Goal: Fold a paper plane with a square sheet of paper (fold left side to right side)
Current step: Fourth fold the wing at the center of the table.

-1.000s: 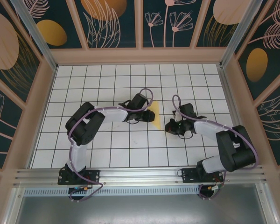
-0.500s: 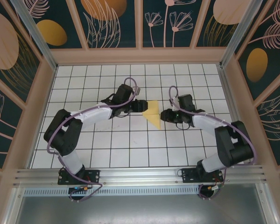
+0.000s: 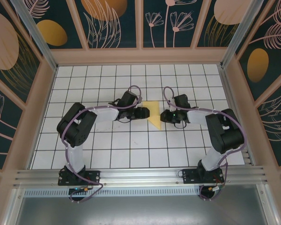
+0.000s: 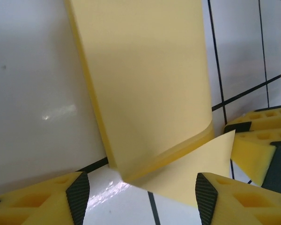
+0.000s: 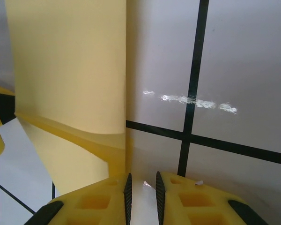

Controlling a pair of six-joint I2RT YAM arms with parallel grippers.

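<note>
The yellow-orange sheet of paper [image 3: 152, 114] lies folded over itself on the white tiled table, with a pointed flap toward the near side. My left gripper [image 3: 144, 112] is at its left edge. In the left wrist view this gripper [image 4: 141, 199] stands open, low over the table, and the paper [image 4: 145, 84] has its lower corner reaching in between the pads. My right gripper [image 3: 162, 116] is at the paper's right edge. Its jaws [image 5: 141, 190] stand a narrow slit apart over bare tile, with the paper's [image 5: 70, 70] straight edge just left of them. The right gripper's foam fingers [image 4: 257, 150] show beyond the paper.
The gridded table [image 3: 131, 140] is boxed in by wooden-framed patterned walls [image 3: 42, 93] on three sides. A metal rail [image 3: 140, 176] carries both arm bases at the near edge. Both arms curve inward toward the table's middle.
The left gripper has opened and let the paper settle flatter and wider on the table. The right gripper has moved left up to the paper's right edge, its jaws now slightly apart.
</note>
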